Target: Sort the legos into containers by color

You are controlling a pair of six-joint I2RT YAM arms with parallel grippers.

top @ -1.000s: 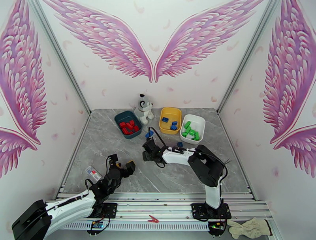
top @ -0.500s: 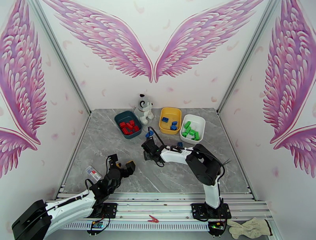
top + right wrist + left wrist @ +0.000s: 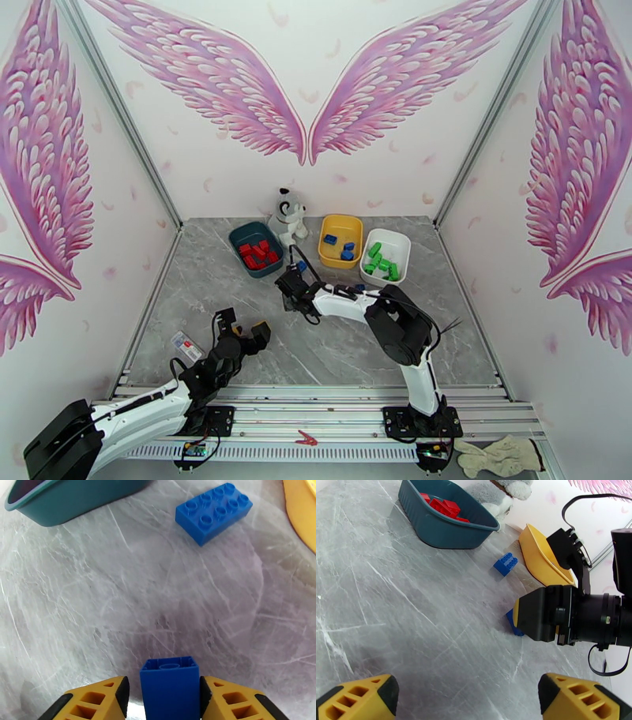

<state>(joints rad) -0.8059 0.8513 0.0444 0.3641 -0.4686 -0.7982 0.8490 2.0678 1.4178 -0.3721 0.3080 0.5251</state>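
- One blue brick [image 3: 170, 683] sits between the right pincer's fingers, not yet pinched, low on the desk [image 3: 98, 598].
- Second brick [image 3: 213, 512], also blue, lies between teal tub [image 3: 79, 503] and yellow tub [image 3: 302, 515].
- Left pincer [image 3: 470, 693] is spread, well apart.

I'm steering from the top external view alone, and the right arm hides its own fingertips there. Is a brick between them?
Observer: Yes, a small blue brick stands between the right gripper's fingers, hollow side toward the wrist camera; a firm clamp I cannot confirm.
Operator: Any loose brick ahead?
Observer: A longer blue brick lies studs up on the table, between the teal tub and the yellow tub.
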